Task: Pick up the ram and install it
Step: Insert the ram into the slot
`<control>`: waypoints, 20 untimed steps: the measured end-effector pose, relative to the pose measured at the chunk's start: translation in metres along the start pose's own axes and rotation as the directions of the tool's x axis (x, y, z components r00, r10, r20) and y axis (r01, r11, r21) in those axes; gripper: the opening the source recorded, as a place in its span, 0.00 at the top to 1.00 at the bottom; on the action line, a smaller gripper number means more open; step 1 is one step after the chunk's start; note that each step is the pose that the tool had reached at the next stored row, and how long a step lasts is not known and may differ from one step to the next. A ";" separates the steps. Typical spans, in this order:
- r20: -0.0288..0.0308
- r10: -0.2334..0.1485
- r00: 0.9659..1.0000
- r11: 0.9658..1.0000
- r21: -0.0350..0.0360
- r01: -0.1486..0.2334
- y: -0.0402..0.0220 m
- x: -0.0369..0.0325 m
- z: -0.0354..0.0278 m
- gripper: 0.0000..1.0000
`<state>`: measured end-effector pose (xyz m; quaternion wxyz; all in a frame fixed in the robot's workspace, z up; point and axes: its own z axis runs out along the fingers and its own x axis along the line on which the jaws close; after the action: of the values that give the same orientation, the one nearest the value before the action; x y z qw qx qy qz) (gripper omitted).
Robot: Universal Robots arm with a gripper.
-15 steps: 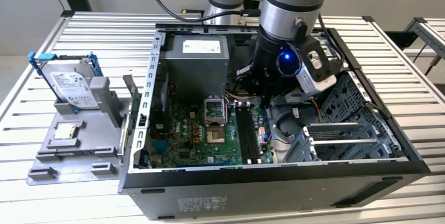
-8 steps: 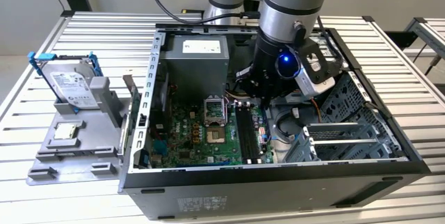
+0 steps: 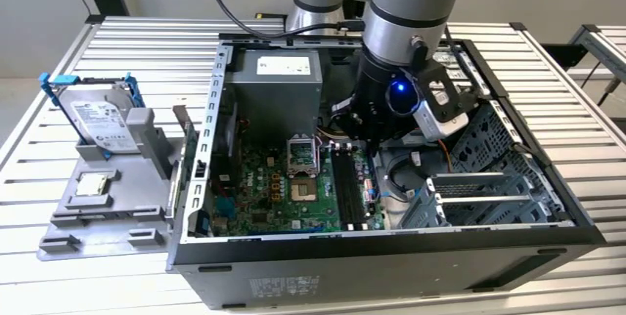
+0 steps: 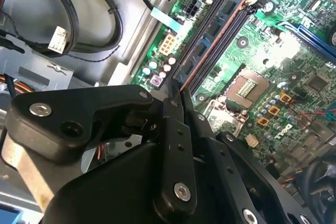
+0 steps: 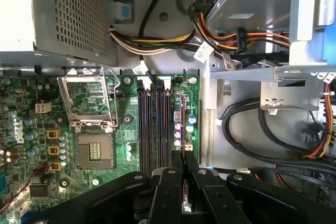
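Tool (image 5: 185, 163) is down inside the case (image 3: 391, 256), low over the board (image 5: 128, 119). Fingers (image 5: 167, 182) are pinched nearly together on a thin strip seen edge-on. I take that as the ram (image 5: 184, 145), gripped by its faces and poking out past the fingertips. So pick-up looks done, and the step in hand is lining up over the slots (image 5: 155, 124).

Slots are a dark parallel run between the socket (image 5: 94, 150) and the board edge by the black cables (image 5: 252, 124). In the first wrist view the ram edge sits beside the outermost slot, on the cable side, not clearly over one — may be camera angle, can't tell. Can't judge height above the slot either. Not seated, I'd say.

My read on the next move: it needs the ram edge parallel to one slot and centred on it, with the notch the right way round. The white latches (image 5: 164, 81) need to be open — can't tell if they are. Then a straight push, no tilt.

Outside the case, a drive (image 3: 98, 121) sits on a grey tray on the worktop (image 3: 146, 44), well apart and not in play.
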<state>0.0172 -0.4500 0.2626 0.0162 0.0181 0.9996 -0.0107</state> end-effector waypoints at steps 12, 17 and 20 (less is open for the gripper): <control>-0.002 -0.001 1.000 1.000 0.000 0.001 0.0006 0.0007 0.0197 1.00; -0.004 -0.025 1.000 1.000 -0.001 0.025 0.0020 0.0009 0.0215 1.00; -0.005 -0.026 1.000 1.000 0.004 0.026 0.0029 0.0016 0.0236 1.00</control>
<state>0.0164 -0.4476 0.2389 0.0134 0.0052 0.9998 -0.0127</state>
